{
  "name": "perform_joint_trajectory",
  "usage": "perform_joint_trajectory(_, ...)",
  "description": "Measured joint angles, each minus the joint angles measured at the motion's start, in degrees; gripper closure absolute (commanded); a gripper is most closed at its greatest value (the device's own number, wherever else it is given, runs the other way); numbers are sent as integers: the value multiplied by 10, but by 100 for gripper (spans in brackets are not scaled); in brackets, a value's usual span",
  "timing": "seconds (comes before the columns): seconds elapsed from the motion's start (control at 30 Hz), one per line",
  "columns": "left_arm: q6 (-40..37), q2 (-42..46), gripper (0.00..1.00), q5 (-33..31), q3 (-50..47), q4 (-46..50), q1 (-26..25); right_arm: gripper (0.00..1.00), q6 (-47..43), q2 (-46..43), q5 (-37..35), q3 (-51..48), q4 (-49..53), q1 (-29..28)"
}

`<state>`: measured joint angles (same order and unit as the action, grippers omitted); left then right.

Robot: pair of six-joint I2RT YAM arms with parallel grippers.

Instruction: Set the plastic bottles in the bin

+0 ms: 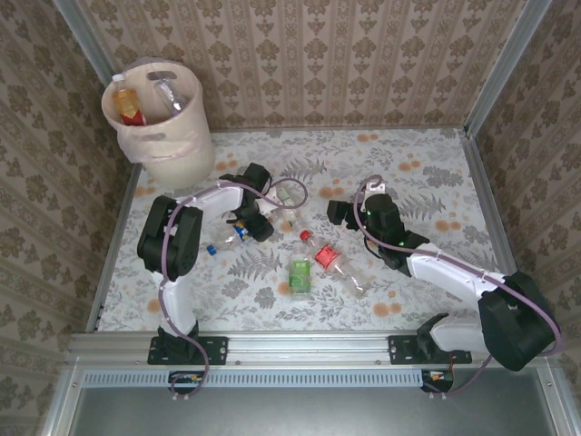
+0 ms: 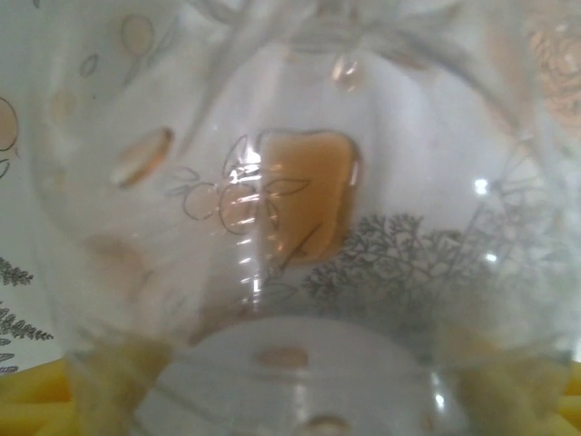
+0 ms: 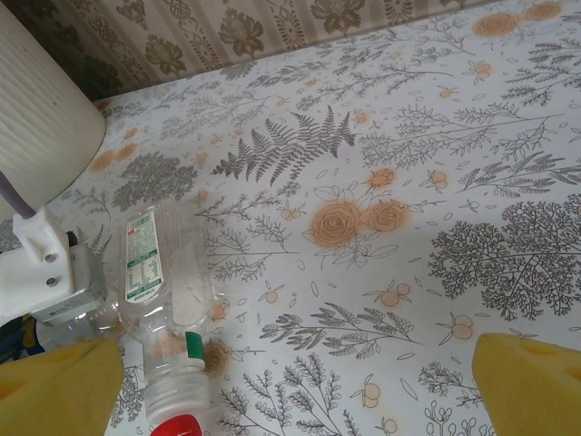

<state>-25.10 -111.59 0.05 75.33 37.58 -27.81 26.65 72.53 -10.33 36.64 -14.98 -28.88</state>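
Note:
A clear plastic bottle (image 2: 300, 209) sits very close in the left wrist view, lying between my left gripper's (image 2: 300, 404) yellow pads (image 2: 32, 404); contact is not visible. From above, the left gripper (image 1: 261, 222) is over bottles (image 1: 285, 221) at mid-table. More bottles lie nearby: green-labelled (image 1: 300, 272), red-labelled (image 1: 331, 261). My right gripper (image 1: 348, 214) (image 3: 290, 400) is open above bare table, right of a green-and-white-labelled bottle (image 3: 145, 263) and a red cap (image 3: 177, 425). The beige bin (image 1: 168, 150) stands back left, holding an orange-labelled bottle (image 1: 128, 102) and a clear one (image 1: 172, 94).
Patterned walls close in the table on three sides, with metal rails (image 1: 113, 245) along the edges. The bin's ribbed wall (image 3: 36, 118) and a white part of the left arm (image 3: 41, 272) lie left of the right gripper. Open floral tabletop (image 1: 427, 173) stretches to the back right.

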Motion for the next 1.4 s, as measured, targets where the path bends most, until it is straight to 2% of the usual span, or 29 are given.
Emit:
perform_joint_trajectory(0.07,1,0,41,2,-1,-1,1,0,-3,4,0,5,0,0)
perform_joint_trajectory(0.4,24,25,62,11,-26,-53,58,0,-12,11,0,19,0,0)
perform_joint_trajectory(0.7,70,107,80,73,-61,-120,103,0,-15,11,0,19,0,0)
perform_joint_trajectory(0.97,143,208,77,120,-63,-172,125,0,-21,11,0,19,0,0)
perform_joint_trajectory(1.23,248,269,78,119,-30,-202,141,0,-23,11,1,26,-2,0)
perform_joint_trajectory(1.4,315,273,77,90,22,-214,144,0,-23,11,3,29,-5,0)
